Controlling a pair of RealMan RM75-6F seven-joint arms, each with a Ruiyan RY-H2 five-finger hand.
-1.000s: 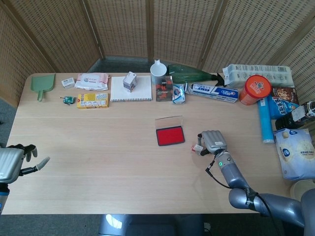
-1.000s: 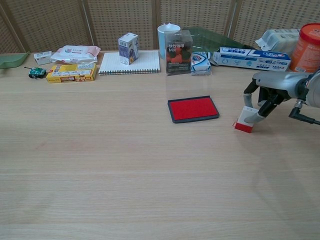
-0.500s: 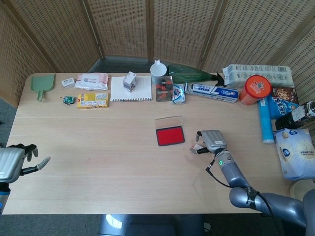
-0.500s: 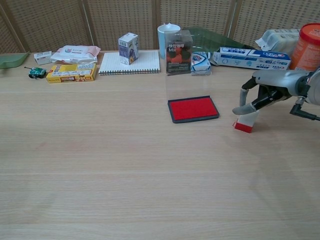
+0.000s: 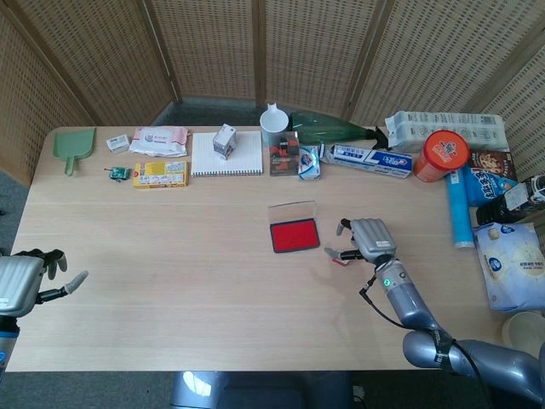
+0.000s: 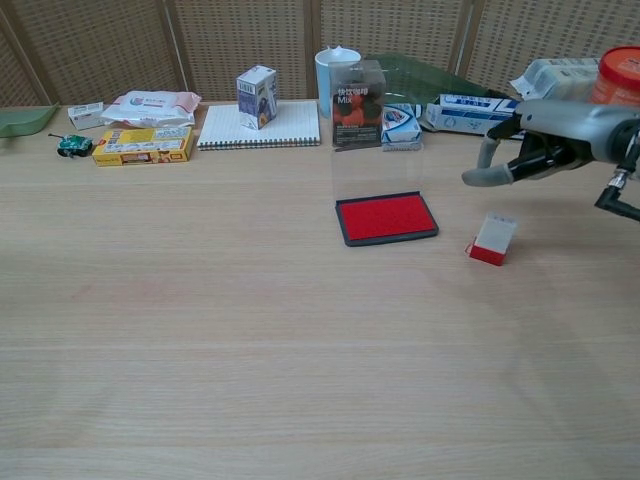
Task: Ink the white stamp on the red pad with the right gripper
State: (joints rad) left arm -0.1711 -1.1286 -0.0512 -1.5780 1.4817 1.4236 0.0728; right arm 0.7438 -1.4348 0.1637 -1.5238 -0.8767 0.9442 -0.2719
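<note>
Above white stamp (image 6: pixel 493 239), right hand (image 6: pixel 540 150) poised empty, fingers open after letting go; stamp left tilted beside red pad (image 6: pixel 386 217), lid raised.

white stamp (image 6: pixel 494 239) with red base, red pad (image 6: pixel 386 217), woven tan screen (image 5: pixel 255 51)

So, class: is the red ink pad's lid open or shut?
Open. The red ink pad shows its bare red surface in the chest view, and in the head view its clear lid stands raised at the far edge.
</note>
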